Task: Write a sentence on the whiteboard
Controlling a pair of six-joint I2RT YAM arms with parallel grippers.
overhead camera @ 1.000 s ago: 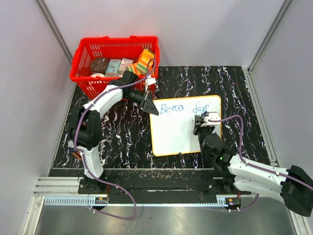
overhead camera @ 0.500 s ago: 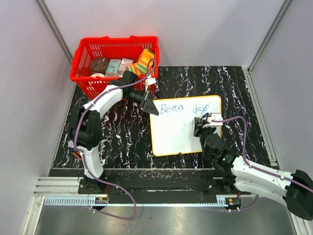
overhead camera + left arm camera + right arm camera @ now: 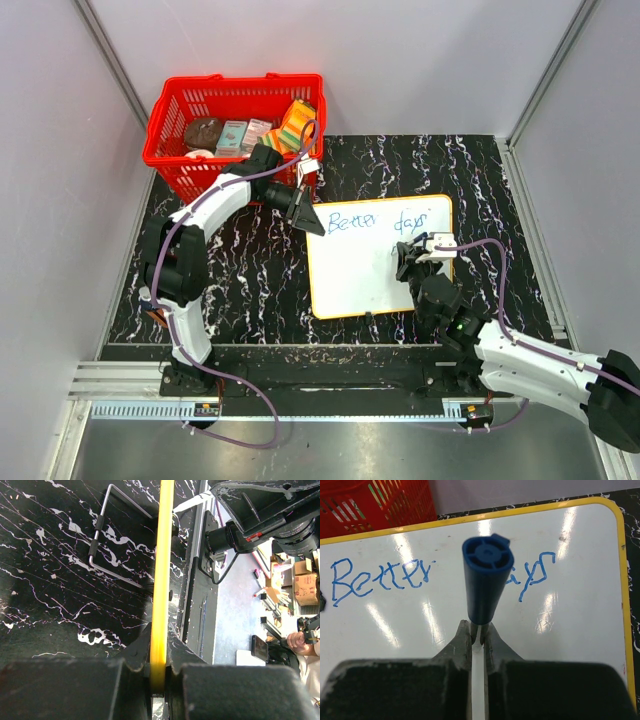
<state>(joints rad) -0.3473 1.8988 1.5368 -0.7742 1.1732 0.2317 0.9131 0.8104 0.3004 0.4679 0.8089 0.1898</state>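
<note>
Most of my overhead view is the black marbled table [image 3: 250, 285], with a red basket [image 3: 240, 80] at its far left. The whiteboard [image 3: 365, 280] sits right of centre. My left gripper [image 3: 158, 672] is clenched on its yellow rim at the far left corner. My right gripper [image 3: 479, 632], fingers nearly together, pinches a blue marker [image 3: 487, 575] over the board's right side. The marker's tip is hidden from me. In the sentence [image 3: 380, 577] I read "Better", but the marker's butt end covers the start of "days".
</note>
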